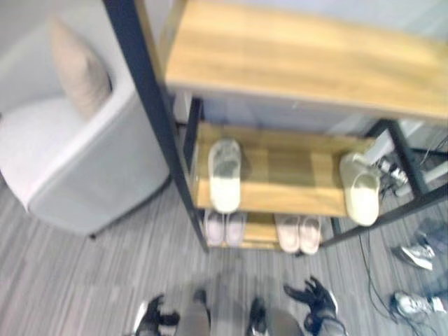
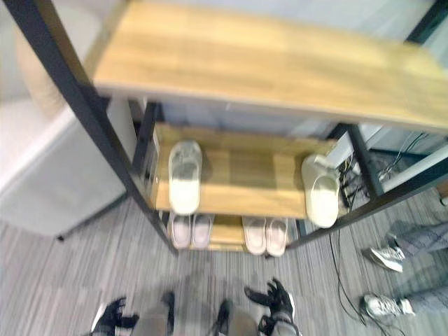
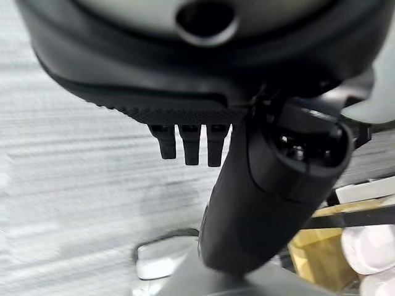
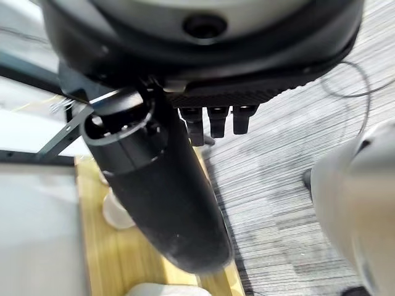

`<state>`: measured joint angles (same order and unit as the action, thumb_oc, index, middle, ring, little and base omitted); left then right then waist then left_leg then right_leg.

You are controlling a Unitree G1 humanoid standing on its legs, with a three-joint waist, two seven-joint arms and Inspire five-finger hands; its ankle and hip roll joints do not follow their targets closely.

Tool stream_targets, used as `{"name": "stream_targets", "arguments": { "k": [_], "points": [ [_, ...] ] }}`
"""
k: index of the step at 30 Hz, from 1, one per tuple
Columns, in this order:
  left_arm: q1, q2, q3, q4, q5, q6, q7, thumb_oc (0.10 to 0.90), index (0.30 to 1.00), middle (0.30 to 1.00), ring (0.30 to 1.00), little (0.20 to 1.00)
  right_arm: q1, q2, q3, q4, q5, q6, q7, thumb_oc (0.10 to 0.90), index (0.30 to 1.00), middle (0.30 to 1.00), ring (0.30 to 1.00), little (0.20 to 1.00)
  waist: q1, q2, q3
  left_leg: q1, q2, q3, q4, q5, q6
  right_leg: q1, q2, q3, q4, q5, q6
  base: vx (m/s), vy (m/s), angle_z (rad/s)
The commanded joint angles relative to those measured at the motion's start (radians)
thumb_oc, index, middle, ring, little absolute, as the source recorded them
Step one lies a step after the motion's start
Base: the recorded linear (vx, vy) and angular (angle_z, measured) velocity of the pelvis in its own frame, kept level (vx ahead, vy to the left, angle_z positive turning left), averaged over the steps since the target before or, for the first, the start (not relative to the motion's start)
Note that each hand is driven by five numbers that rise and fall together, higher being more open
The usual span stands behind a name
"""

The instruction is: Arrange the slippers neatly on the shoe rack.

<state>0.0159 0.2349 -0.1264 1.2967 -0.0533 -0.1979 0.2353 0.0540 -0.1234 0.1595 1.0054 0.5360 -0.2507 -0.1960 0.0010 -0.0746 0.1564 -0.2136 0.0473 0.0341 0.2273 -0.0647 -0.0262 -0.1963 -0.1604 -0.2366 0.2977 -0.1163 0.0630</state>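
— Since both our hands hang in front of the rack, are we holding anything?

— No. Our left hand (image 1: pixel 155 315) is well above the floor with its fingers loose and spread, and our right hand (image 1: pixel 315 299) is the same, fingers splayed and empty. The wrist views agree: short straight fingertips (image 3: pixel 190 145) over bare grey floor (image 1: pixel 77 280), nothing between them and the thumb.

— Then where are the slippers?

— On the shoe rack (image 1: pixel 150 105). The middle shelf (image 1: pixel 287 175) carries two pale ones, well apart. The left slipper (image 1: pixel 224 175) lies straight, its front end over the shelf's front edge. The right slipper (image 1: pixel 360 189) sits at the far end, turned a little and hanging past the edge. On the bottom shelf we see two pinkish pairs (image 1: pixel 225 227) and (image 1: pixel 299 232), each set side by side.

— So what looks unfinished?

— We judge the middle shelf: those two read as one pair split to opposite ends, so one likely wants sliding beside the other and squaring up. The overhanging one could tip off if nudged carelessly.

— And around us?

— A grey armchair (image 1: pixel 84 175) with a cushion (image 1: pixel 77 66) beside the rack, and a person's sneakers (image 1: pixel 416 255) at the right.
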Motion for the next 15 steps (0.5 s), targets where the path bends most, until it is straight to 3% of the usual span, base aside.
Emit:
{"name": "stream_targets", "arguments": {
  "k": [1,4,5,7,9,13,15],
  "points": [
    [-0.036,0.003,-0.055,0.039,0.086,-0.011,0.006,0.8,0.9,0.9,0.9,0.9,0.016,-0.049,-0.061,0.016,-0.054,-0.013,-0.002,0.8,0.9,0.9,0.9,0.9,0.002,0.066,-0.017,0.132,0.041,0.004,-0.219,0.078,-0.016,0.06,0.024,0.128,0.067,0.042,0.1,-0.06,-0.177,-0.26],
    [-0.041,0.002,-0.103,0.05,0.154,-0.003,-0.022,0.8,0.9,0.9,0.9,0.9,0.014,-0.058,-0.063,0.054,-0.08,-0.001,0.008,0.8,0.9,0.9,0.9,0.9,0.006,0.069,-0.047,0.135,0.039,0.009,-0.233,0.082,-0.016,0.125,0.038,0.173,0.036,0.023,0.094,-0.08,-0.166,0.02],
    [-0.051,0.014,-0.095,0.04,0.137,-0.008,-0.028,0.8,0.9,0.9,0.9,0.9,0.014,-0.055,-0.058,0.105,-0.104,0.009,0.005,0.8,0.9,0.9,0.9,0.9,0.018,0.058,-0.066,0.132,0.038,0.009,-0.236,0.1,-0.024,0.16,0.055,0.171,-0.037,-0.019,0.072,-0.18,-0.347,-0.12],
    [-0.062,0.015,-0.085,0.045,0.12,-0.008,-0.031,0.8,0.9,0.9,0.9,0.9,0.009,-0.053,-0.054,0.156,-0.128,0.02,0.005,0.8,0.9,0.9,0.9,0.9,0.019,0.059,-0.071,0.129,0.044,-0.002,-0.246,0.115,-0.032,0.169,0.07,0.161,-0.059,-0.033,0.065,-0.14,-0.273,-0.08],
    [-0.09,0.01,-0.075,0.025,0.076,-0.015,-0.026,0.8,0.9,0.9,0.9,0.9,-0.002,-0.078,-0.032,0.195,-0.192,0.042,0.003,0.8,0.9,0.9,0.9,0.9,0.025,0.066,-0.084,0.116,0.075,0.009,-0.288,0.181,-0.069,0.205,0.109,0.13,-0.112,-0.051,0.044,-0.15,-0.271,0.19],
    [-0.11,-0.015,-0.089,0.003,0.046,-0.019,-0.03,0.8,0.9,0.9,0.9,0.9,-0.011,-0.104,-0.032,0.208,-0.223,0.04,-0.013,0.8,0.9,0.9,0.9,0.9,0.025,0.065,-0.089,0.094,0.093,0.021,-0.292,0.214,-0.092,0.246,0.129,0.097,-0.185,-0.055,0.022,-0.19,-0.215,0.23],
    [-0.121,-0.022,-0.099,-0.004,0.034,-0.023,-0.032,0.8,0.9,0.9,0.9,0.9,-0.013,-0.11,-0.035,0.217,-0.217,0.04,-0.013,0.8,0.9,0.9,0.9,0.9,0.025,0.057,-0.08,0.081,0.088,0.019,-0.259,0.194,-0.087,0.246,0.127,0.098,-0.191,-0.047,0.016,-0.23,-0.149,-0.02]
  ]
}}
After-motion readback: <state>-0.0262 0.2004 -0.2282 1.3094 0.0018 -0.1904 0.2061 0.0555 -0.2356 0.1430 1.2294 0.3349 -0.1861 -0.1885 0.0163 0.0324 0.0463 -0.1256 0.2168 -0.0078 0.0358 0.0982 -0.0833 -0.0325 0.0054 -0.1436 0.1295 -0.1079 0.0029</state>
